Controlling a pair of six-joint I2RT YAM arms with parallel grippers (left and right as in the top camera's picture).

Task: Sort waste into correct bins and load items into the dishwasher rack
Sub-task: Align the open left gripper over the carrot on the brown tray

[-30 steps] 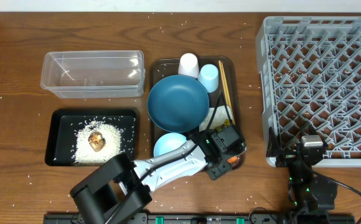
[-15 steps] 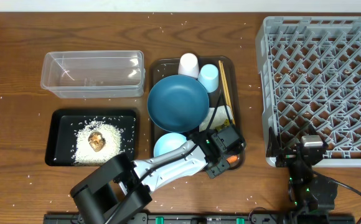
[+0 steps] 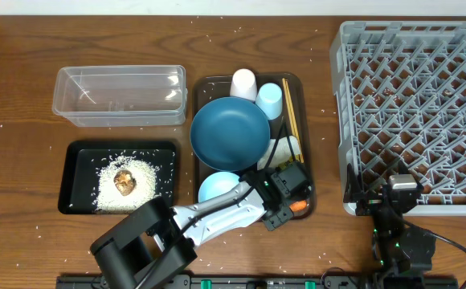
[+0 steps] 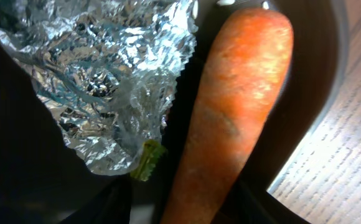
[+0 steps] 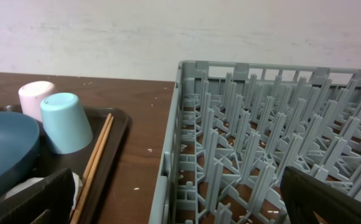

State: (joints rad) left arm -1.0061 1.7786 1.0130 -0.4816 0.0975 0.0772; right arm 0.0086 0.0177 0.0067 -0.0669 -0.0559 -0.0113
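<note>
The orange carrot lies in the front right corner of the brown tray, and my left gripper is half open over its lower end. From overhead only the carrot's tip shows past the left gripper. Crinkled silver foil with a green-yellow wrapper scrap lies just left of it. My right gripper stands open and holds nothing at the front edge of the grey dishwasher rack. The black tray holds rice and a brown lump. The clear tub holds nothing.
On the brown tray are the dark-blue plate, pale bowl, white cup, light-blue cup, chopsticks and white tissue. Rice grains are scattered over the wooden table.
My left gripper's jaws have narrowed over the carrot and shifted slightly. The right arm has not moved.
</note>
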